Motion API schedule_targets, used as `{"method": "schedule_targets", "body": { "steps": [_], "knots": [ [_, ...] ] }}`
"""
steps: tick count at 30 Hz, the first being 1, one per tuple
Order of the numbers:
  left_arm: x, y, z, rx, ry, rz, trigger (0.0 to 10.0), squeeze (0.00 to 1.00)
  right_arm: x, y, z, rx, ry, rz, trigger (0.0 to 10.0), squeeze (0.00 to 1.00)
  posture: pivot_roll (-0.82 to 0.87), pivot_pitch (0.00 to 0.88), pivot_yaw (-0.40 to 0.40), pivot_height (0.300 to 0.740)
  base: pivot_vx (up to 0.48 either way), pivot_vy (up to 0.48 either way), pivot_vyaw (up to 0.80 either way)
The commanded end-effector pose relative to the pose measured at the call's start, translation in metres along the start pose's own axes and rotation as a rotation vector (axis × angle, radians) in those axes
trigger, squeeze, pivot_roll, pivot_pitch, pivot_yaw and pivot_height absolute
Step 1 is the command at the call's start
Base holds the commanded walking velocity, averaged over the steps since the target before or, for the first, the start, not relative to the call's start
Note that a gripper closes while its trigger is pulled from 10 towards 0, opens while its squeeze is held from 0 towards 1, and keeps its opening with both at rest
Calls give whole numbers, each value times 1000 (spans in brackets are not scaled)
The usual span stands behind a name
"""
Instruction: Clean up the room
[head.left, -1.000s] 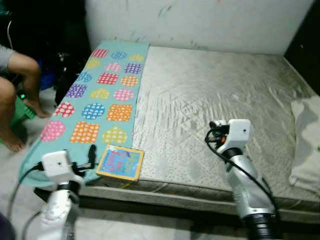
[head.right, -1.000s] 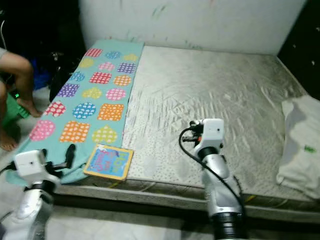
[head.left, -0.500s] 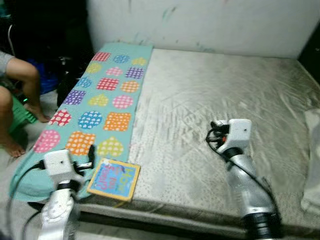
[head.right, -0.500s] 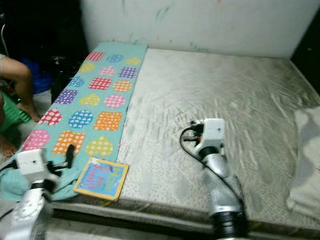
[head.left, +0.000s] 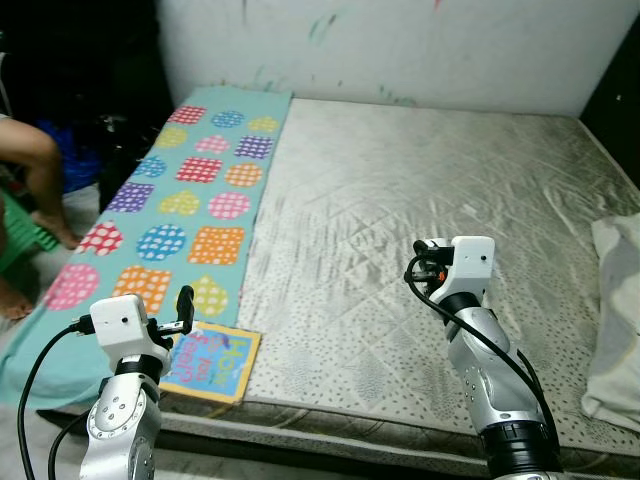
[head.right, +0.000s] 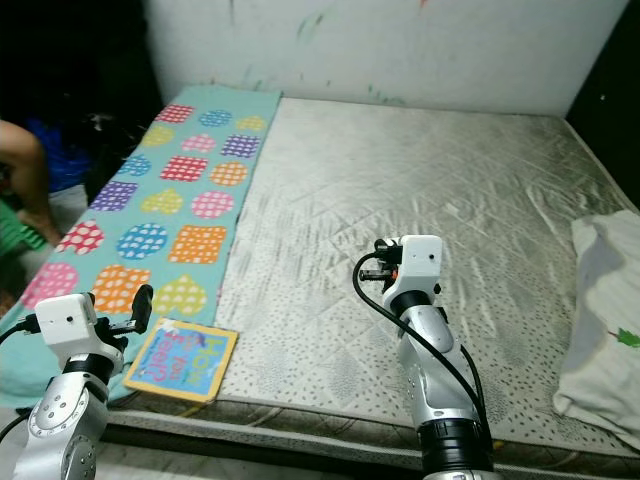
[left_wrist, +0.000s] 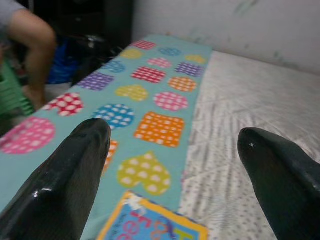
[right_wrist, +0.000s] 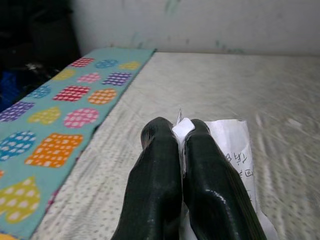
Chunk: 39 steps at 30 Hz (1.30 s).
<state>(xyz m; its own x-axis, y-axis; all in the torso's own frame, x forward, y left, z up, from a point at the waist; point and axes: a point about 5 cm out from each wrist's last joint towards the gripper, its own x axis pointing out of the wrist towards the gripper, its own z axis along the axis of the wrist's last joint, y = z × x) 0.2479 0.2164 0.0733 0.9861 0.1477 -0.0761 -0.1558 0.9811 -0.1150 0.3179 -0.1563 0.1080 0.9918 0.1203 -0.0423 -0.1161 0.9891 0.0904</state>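
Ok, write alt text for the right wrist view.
The right gripper, its two black fingers shut on a white slip of paper with printed text, hangs above a grey mattress. A teal blanket with colourful dotted shapes lies along the mattress's edge, below a pale wall.

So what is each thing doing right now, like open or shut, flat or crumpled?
Left tool: open, holding nothing, above the book.
Right tool: shut on a white paper slip.
Book: closed, lying flat at the mattress edge.
Patterned blanket: spread flat along the mattress.
Pillow: crumpled, at the mattress's right edge.
Mattress: bare, wrinkled.
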Motion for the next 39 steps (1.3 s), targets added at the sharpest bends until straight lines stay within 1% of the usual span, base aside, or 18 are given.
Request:
{"method": "schedule_targets", "body": {
  "steps": [1, 12, 15, 20, 25, 34, 39],
  "knots": [
    [-2, 6, -4, 6, 22, 12, 10000, 0, 1, 5, -1, 3, -1, 17, 10000, 0, -39, 44, -4, 740, 0, 420, 0],
    [-1, 6, -3, -1, 18, 17, 10000, 0, 1, 6, -4, 2, 15, 23, 10000, 0, -37, 50, -8, 740, 0, 419, -40],
    [-1, 7, -3, -6, 10, 17, 10000, 0, 0, 6, -5, 0, 17, 24, 10000, 0, -37, 50, -8, 740, 0, 0, -444],
    [-2, 6, -2, -13, 4, 5, 10000, 0, 0, 7, -6, -2, 22, 30, 10000, 0, -41, 54, -7, 740, 0, 0, 0],
    [-3, 5, -2, -27, 3, 8, 10000, 0, -1, 8, -6, -6, 27, 39, 10000, 0, -42, 56, -8, 740, 0, 0, -760],
    [-3, 4, -1, -45, -6, -9, 10000, 0, -1, 8, -7, -12, 31, 44, 10000, 0, -43, 57, -9, 740, 0, 0, 0],
    [-4, 3, 0, -49, -12, -17, 10000, 0, -2, 8, -8, -11, 33, 43, 10000, 0, -43, 57, -9, 740, 361, 0, 0]
  ]
}}
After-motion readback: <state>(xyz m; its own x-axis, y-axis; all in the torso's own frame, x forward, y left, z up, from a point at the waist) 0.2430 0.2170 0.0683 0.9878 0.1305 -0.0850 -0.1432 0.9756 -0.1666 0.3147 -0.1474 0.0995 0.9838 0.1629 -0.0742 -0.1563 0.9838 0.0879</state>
